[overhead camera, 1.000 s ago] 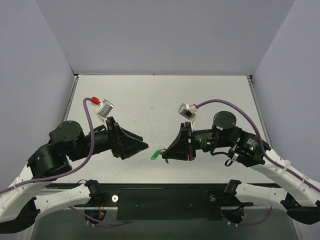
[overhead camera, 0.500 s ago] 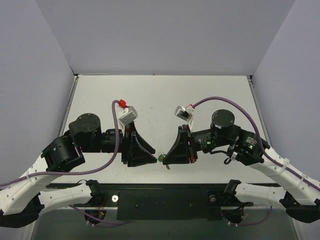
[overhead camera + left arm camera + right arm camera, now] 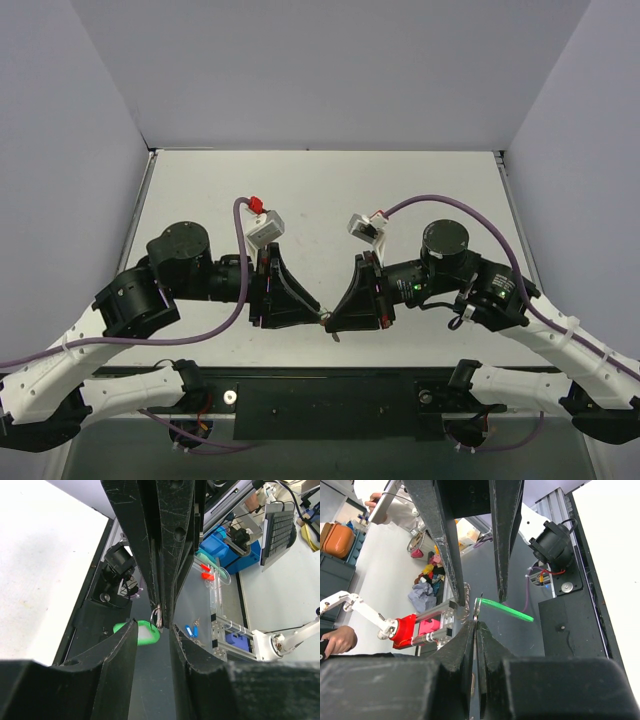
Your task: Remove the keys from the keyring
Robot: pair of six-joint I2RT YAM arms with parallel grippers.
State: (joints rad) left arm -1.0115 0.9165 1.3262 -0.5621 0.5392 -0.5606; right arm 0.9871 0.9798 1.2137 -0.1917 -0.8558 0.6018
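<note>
Bottom centre: right gripper (image 3: 475, 625) clamps keyring (image 3: 145, 634); left gripper (image 3: 152, 626), half-parted, straddles it ungripped; keys not yet freed.

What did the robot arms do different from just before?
The left gripper swung right to meet the right gripper, and its jaws narrowed around the green keyring, not yet clamped. The right gripper stayed put, shut on the keyring.

A robotics lab: blue parts bins (image 3: 227, 550), aluminium framing (image 3: 231, 628), another white robot arm (image 3: 295, 635) nearby.
</note>
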